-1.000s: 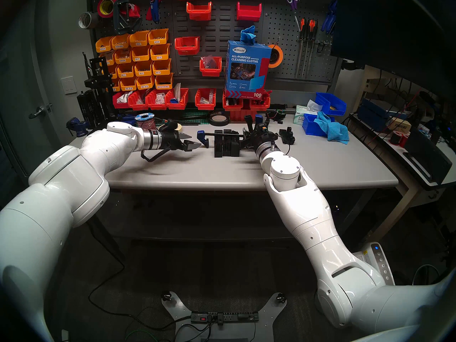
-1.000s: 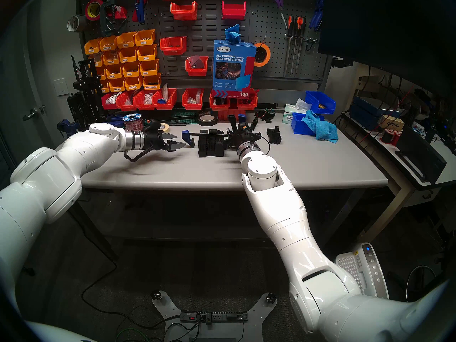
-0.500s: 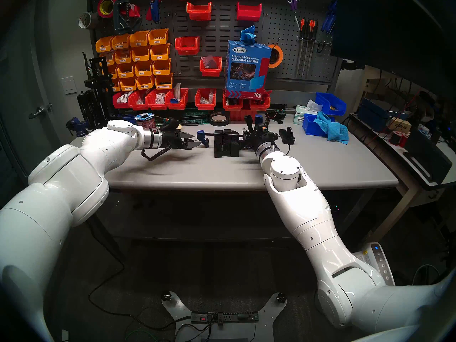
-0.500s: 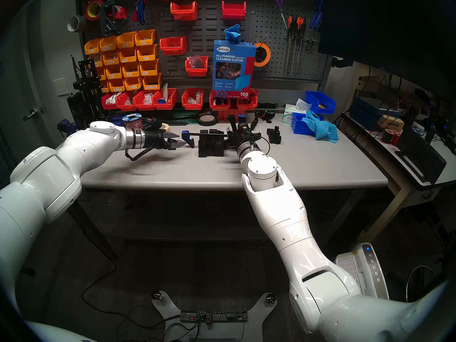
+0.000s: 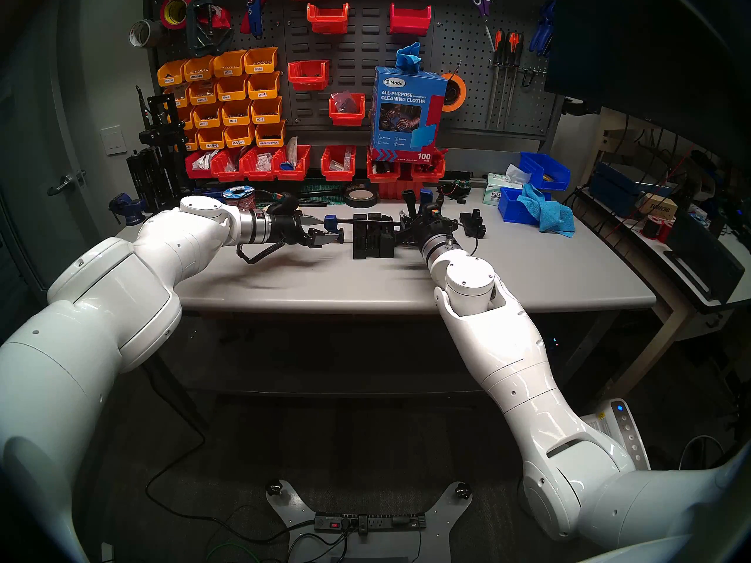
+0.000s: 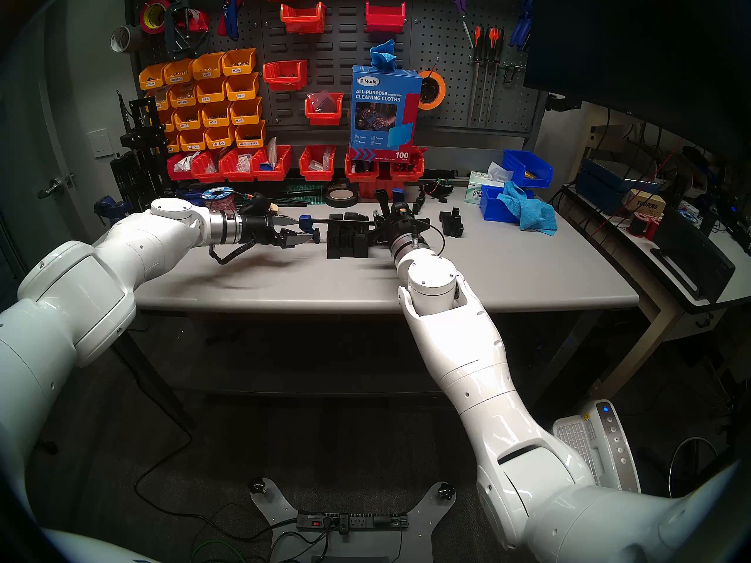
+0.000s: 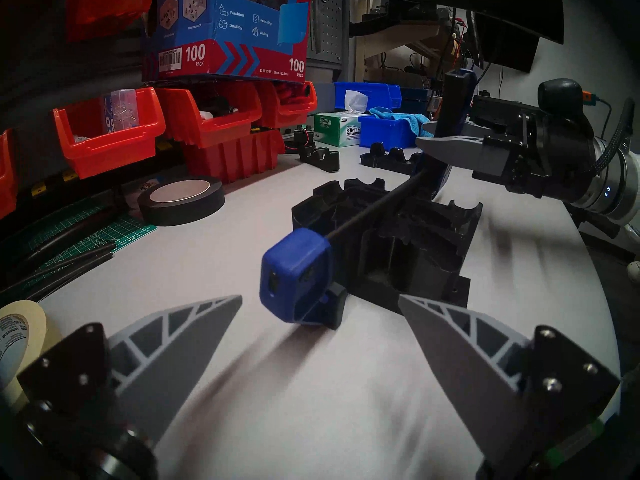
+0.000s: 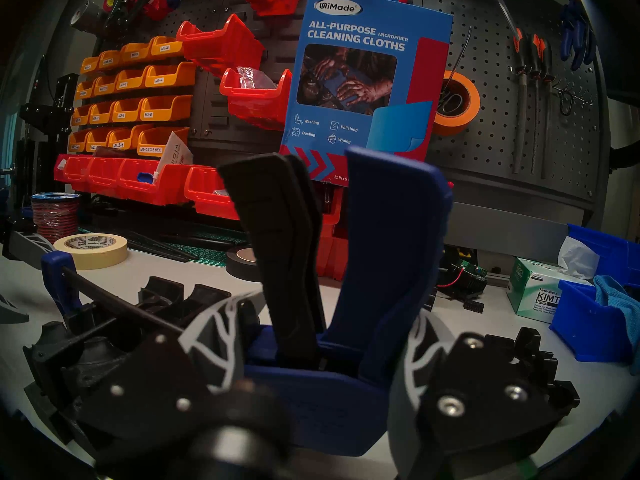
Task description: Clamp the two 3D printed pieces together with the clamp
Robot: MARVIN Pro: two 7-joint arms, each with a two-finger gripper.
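Clamp [image 8: 346,382] grip clearest wrist-side

"UniMade ALL-PURPOSE MICROFIBER CLEANING CLOTHS" and "100 PACK" are printed on the blue box [image 8: 363,77] beyond the right gripper [image 8: 311,358]. "Kimwipes" is read on the tissue box [image 8: 540,295] to that gripper's right, and "M2.5-5" and "M3-4" on the yellow bins [image 8: 135,98] to its left.

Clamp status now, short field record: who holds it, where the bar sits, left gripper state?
clamp: bar runs over the two 3D printed pieces, handle pointing up
right gripper: shut on clamp at the handle base
left gripper: open, fingers either side of the blue end jaw, not touching
pieces: standing on the table, not visibly squeezed yet
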